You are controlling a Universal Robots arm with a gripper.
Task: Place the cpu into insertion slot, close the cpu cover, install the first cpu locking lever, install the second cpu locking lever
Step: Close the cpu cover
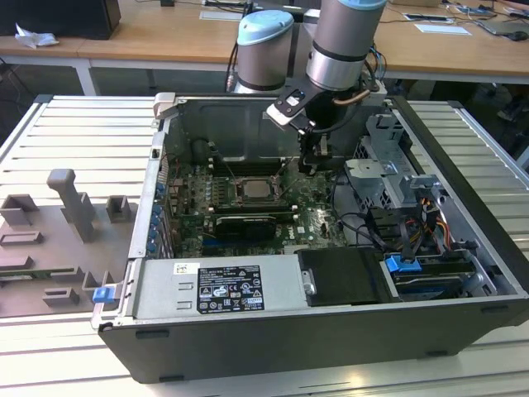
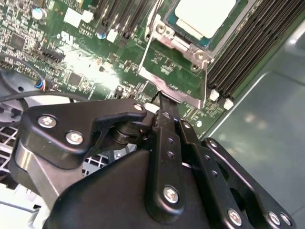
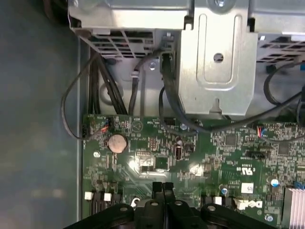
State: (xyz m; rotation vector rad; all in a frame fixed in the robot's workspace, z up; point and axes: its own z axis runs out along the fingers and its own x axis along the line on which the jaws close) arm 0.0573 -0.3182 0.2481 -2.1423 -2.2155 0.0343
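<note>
Open dark-grey computer case (image 1: pixel 331 347) lies on its side on the slatted metal table (image 1: pixel 74 124). The arm reaches down into it.

Task thing: small flat square cpu with a pale silver-grey metal top (image 2: pixel 205 16). It sits in the square dark insertion slot with a silvery rim (image 1: pixel 236 190), mid-board in the exterior view. The top face is plain and matte, with a stepped edge.

The thin silvery metal cpu cover with a central window cut-out (image 2: pixel 178 43) is still open, tilted up off the chip on the side toward the tool, and the chip top lies uncovered. A thin wire lever (image 2: pixel 147 47) runs along one side of the frame. Not latched.

Black two-finger tool (image 2: pixel 159 98): fingers pressed together, narrow, with nothing seen between them in both wrist views. The tip is just beside the corner of the cover, over the green motherboard (image 3: pixel 157 157). Contact: cannot tell. In the exterior view the tool (image 1: pixel 311 157) hangs toward the exterior view's right of the slot.

Long narrow black memory slots (image 2: pixel 248 43) flank the slot. A round silver coin cell (image 3: pixel 117 142) sits on the board.
</note>
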